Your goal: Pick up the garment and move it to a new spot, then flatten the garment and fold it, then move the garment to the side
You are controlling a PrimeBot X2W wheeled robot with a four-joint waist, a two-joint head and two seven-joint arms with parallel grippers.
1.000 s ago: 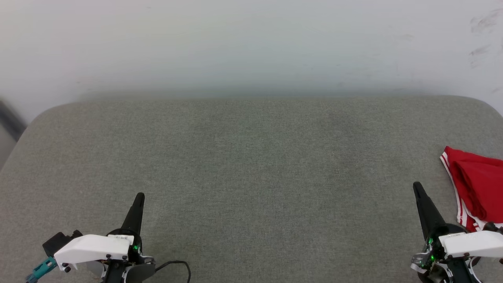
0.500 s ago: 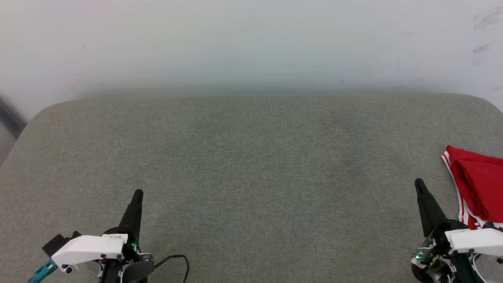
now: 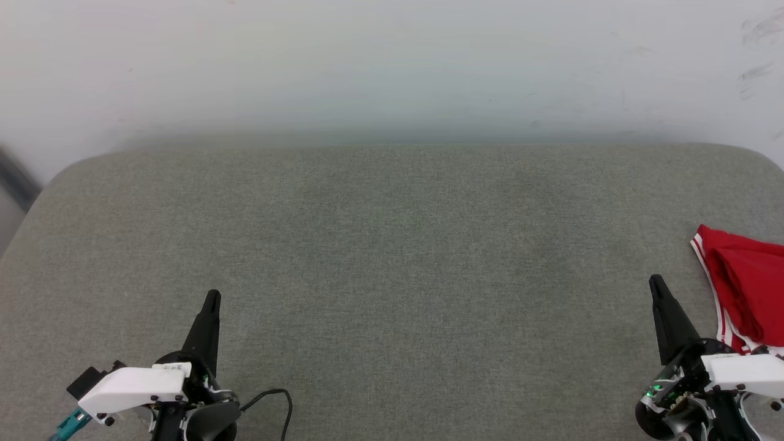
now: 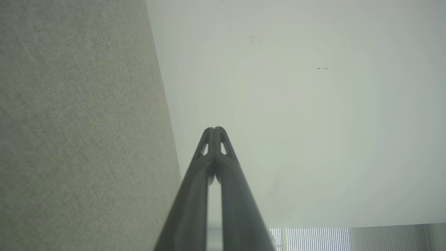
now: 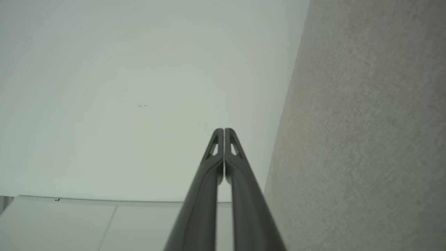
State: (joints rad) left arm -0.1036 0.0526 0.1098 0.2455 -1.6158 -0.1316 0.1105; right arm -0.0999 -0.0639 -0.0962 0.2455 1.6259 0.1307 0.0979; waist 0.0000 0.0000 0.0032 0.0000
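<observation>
Nothing but the view and, slightly, the grippers shifted: the red jersey garment with striped trim (image 3: 748,278) stayed bundled at the grey fabric table (image 3: 392,245)'s right edge, beside the right gripper (image 3: 656,282); it and the left gripper (image 3: 212,296) stayed pinched closed, empty, the work apparently finished.

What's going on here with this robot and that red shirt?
Nothing is being handled right now. The robot's left gripper and right gripper are both shut and empty, held low over a grey cushioned surface. The red shirt lies bunched at the surface's right side, just beside the right gripper.
</observation>
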